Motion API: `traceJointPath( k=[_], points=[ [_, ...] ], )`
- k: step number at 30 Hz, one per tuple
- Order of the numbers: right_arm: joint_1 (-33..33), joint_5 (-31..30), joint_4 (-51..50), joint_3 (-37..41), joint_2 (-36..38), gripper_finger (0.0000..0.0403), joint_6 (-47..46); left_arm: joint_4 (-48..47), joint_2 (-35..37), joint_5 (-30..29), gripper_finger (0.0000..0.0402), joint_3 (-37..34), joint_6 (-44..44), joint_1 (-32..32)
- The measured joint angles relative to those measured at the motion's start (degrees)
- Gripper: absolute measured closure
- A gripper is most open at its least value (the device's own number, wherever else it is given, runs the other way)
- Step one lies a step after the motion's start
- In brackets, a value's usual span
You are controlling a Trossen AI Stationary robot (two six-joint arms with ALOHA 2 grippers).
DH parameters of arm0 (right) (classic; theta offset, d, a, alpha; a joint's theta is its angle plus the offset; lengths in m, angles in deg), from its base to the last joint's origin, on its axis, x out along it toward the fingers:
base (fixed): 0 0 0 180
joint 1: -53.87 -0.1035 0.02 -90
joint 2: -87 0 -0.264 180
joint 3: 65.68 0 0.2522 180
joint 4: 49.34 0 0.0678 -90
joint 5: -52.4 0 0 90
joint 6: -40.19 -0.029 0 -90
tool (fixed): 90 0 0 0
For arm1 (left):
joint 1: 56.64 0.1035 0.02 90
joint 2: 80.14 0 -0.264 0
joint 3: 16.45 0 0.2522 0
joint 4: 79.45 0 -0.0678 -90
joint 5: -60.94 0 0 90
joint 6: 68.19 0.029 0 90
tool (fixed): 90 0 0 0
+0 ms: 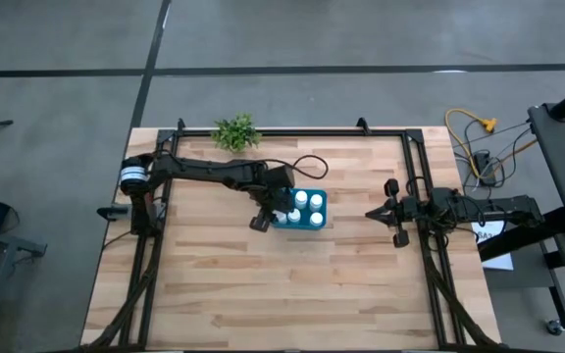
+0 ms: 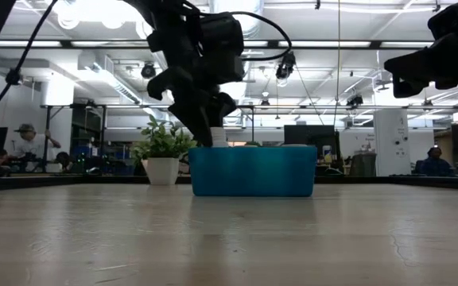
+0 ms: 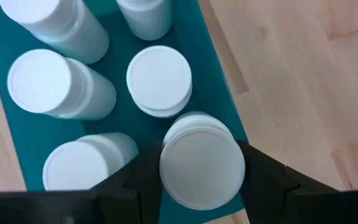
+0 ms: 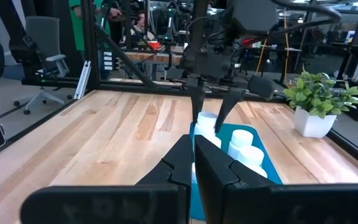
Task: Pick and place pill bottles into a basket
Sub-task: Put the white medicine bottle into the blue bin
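Observation:
The teal basket (image 1: 307,222) stands mid-table, also in the low view (image 2: 253,171). Several white pill bottles (image 3: 55,84) stand upright inside it. My left gripper (image 1: 281,213) is over the basket's left end, shut on one more pill bottle (image 3: 202,168), which is at a corner of the basket (image 3: 225,109). My right gripper (image 1: 371,213) hovers at the table's right side, shut and empty, its fingers pressed together in the right wrist view (image 4: 194,158). My left gripper pinches the pill bottle at its capped top (image 3: 166,177) between the two fingers (image 3: 263,180), one on each side. The fingers come from above, pointing down (image 2: 213,131). The bottle is upright, its lower part below the basket's rim. Whether it stands on the basket's floor cannot be told.
A small green plant in a white pot (image 1: 235,132) stands at the table's far edge, left of the basket, and shows in the low view (image 2: 163,151). Black frame rails (image 1: 415,176) run along the table's sides. Bare wood (image 1: 292,284) lies on the near side.

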State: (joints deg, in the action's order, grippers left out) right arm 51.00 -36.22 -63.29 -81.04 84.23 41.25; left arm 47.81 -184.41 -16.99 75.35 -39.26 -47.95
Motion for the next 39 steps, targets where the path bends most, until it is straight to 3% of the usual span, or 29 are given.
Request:
traceJointPath(
  k=[39],
  points=[
    [0.0,0.0,0.0,0.0,0.0,0.0394,0.0,2.5,-3.2,-0.1,0.0251,-0.5,0.1,0.7]
  ],
)
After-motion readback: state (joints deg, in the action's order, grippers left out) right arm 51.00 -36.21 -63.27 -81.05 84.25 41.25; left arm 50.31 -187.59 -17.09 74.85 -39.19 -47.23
